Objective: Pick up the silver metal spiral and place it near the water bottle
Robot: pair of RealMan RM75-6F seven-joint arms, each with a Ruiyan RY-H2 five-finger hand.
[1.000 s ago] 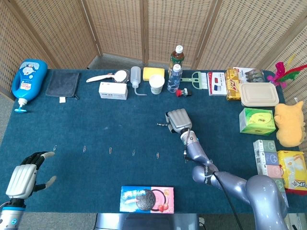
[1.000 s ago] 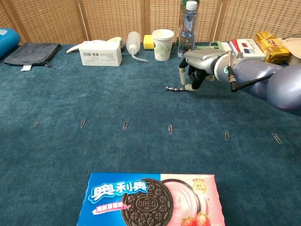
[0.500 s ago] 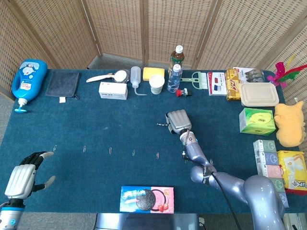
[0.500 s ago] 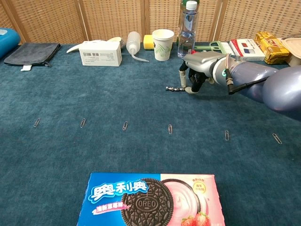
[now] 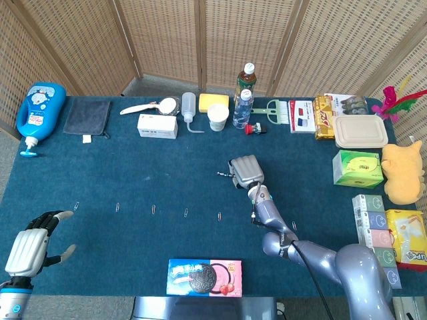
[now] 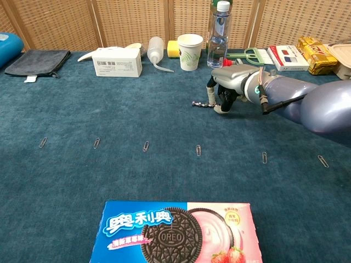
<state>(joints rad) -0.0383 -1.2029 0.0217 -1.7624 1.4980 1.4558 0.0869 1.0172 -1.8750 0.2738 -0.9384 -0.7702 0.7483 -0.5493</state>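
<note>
The silver metal spiral (image 6: 202,103) lies on the blue cloth, seen as a short thin rod (image 5: 223,175) left of my right hand. My right hand (image 6: 233,82) (image 5: 245,172) arches over the spiral's right end, and its fingertips (image 6: 219,108) pinch that end at table level. The water bottle (image 6: 218,33) (image 5: 243,107) stands upright at the table's back, behind the hand and next to a paper cup (image 6: 190,52). My left hand (image 5: 30,247) hovers at the near left corner with fingers apart, holding nothing.
A row of paper clips (image 6: 145,146) crosses the middle of the table. An Oreo box (image 6: 175,233) lies at the front edge. A white carton (image 6: 117,61), a squeeze bottle (image 6: 156,50) and a green brush (image 5: 275,110) line the back; boxes (image 5: 358,168) are stacked at the right.
My right hand has shifted slightly left and lowered onto the spiral's right end, its fingertips closing there. The spiral slid a little left. The left hand stays put.
</note>
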